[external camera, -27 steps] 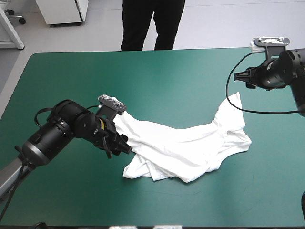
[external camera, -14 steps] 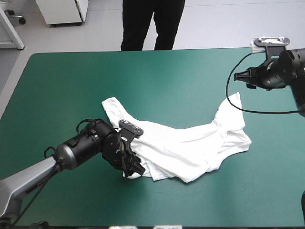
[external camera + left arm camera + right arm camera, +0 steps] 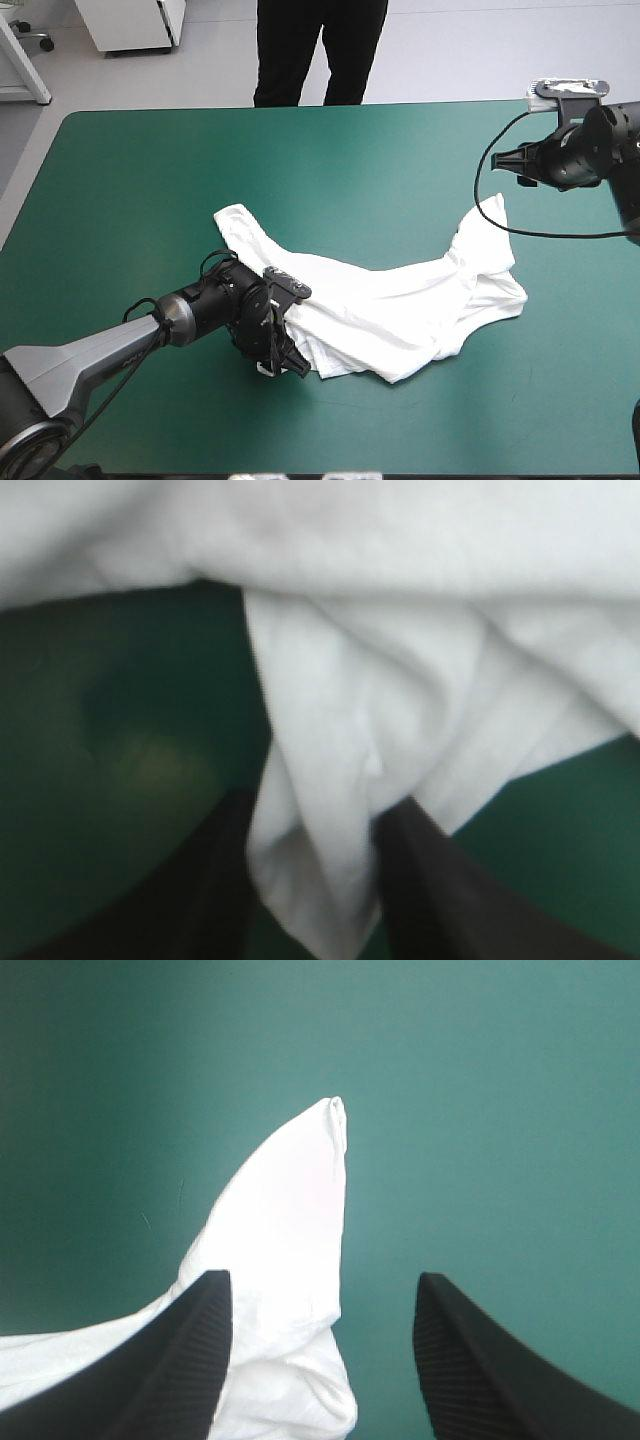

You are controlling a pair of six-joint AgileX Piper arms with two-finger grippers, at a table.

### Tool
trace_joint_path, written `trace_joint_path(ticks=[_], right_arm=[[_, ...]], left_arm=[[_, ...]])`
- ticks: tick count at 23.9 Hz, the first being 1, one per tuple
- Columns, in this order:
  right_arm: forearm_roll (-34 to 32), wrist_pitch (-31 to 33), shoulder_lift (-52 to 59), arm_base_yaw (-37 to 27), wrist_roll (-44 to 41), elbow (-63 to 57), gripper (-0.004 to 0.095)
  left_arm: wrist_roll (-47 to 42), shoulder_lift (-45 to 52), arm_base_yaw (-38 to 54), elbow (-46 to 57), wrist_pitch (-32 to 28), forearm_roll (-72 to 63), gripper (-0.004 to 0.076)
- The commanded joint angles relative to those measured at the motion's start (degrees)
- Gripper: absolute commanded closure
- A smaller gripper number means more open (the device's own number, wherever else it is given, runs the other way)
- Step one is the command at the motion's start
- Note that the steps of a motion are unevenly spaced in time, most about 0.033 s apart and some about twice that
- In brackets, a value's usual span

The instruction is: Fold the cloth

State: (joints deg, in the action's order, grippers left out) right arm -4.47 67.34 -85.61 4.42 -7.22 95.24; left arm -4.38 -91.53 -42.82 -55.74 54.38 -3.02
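Left end effector (image 3: 281, 364) at the near-left corner of the T-shirt (image 3: 400, 300), with the arm low over the counter (image 3: 150, 170). The T-shirt lies crumpled in a long band from left of centre toward the right edge, and one sleeve (image 3: 235, 222) trails off toward the far left. In my left wrist view a bunched fold fills the space at the end effector, with teal-green cover on both sides. I cannot tell whether the grip has closed on it. My right end effector (image 3: 322, 1280) hangs wide and empty above the pointed right-hand tip (image 3: 335, 1110). The step, as I judge it, is securing this corner. To do it well I should gather only the hem layers, close firmly, and confirm the hold before lifting. The right side should be pinned so the cloth spreads rather than drags.
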Motion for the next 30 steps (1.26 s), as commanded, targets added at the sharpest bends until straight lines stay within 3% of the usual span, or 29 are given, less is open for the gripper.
trace_joint_path(ticks=[1,3,7,13,20,30], right_arm=[[0.4,0.9,1.7,-0.4,-1.1,-1.2,0.0397],[0.0,3.1,1.7,-0.4,-2.2,-6.2,0.0395],[3.6,1.5,1.7,-4.0,-1.1,-16.8,0.0394],[7.0,-6.6,1.4,-6.5,2.1,-27.4,0.0393],[7.0,-10.7,-3.7,-6.5,2.4,-29.2,0.0393],[8.2,-10.9,-10.1,-5.9,2.4,-29.4,0.0395]], left_arm=[[1.6,-0.3,-0.5,0.0,-2.2,-5.4,0.0708],[1.6,-0.3,-0.5,0.0,-2.2,-5.4,0.0733],[1.6,-0.3,-0.5,0.0,-2.3,-5.4,0.0733],[1.6,-0.3,-0.5,0.0,-3.3,-5.4,0.0733],[1.6,-0.3,-0.5,0.0,-3.3,-5.4,0.0733],[1.6,-0.3,-0.5,0.0,-3.3,-5.4,0.0733]])
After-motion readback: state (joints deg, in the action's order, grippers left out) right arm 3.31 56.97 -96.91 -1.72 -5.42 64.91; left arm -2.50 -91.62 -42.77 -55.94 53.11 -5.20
